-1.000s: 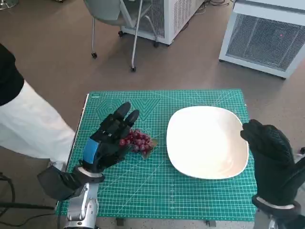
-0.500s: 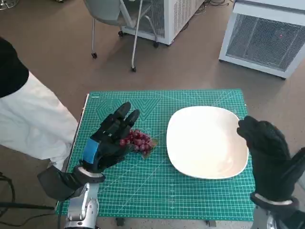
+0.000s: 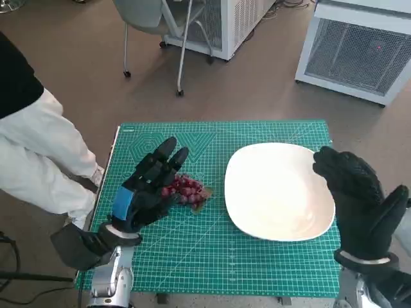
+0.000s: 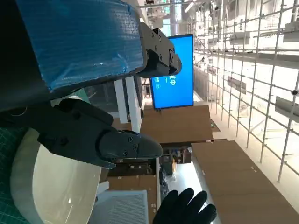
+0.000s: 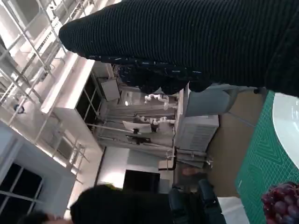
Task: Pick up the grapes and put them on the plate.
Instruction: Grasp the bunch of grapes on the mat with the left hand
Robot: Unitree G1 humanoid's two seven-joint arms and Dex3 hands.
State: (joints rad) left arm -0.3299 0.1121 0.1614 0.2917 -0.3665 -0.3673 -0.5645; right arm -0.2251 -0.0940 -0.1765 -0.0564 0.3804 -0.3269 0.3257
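A bunch of dark red grapes [image 3: 188,190] lies on the green cutting mat [image 3: 257,269], left of the white plate [image 3: 279,190]. My left hand [image 3: 148,189] hovers at the grapes' left side, fingers stretched out and apart, holding nothing. My right hand [image 3: 356,199] is raised over the plate's right rim, its fingers spread and empty. In the left wrist view the taped hand [image 4: 79,42] fills the top, with the plate [image 4: 46,186] and the gloved right hand [image 4: 184,210] beyond it. The right wrist view shows the glove [image 5: 187,42], the grapes [image 5: 282,203] and the plate's edge [image 5: 287,121].
A person in white trousers [image 3: 38,160] stands close to the table's left edge. A wheeled chair [image 3: 160,25] and white cabinets [image 3: 359,45] stand on the floor beyond the table's far edge. The mat covers the whole small tabletop.
My right hand has risen and moved left, over the plate's right rim. The person at the left has shifted their legs. My left hand and the grapes have not moved.
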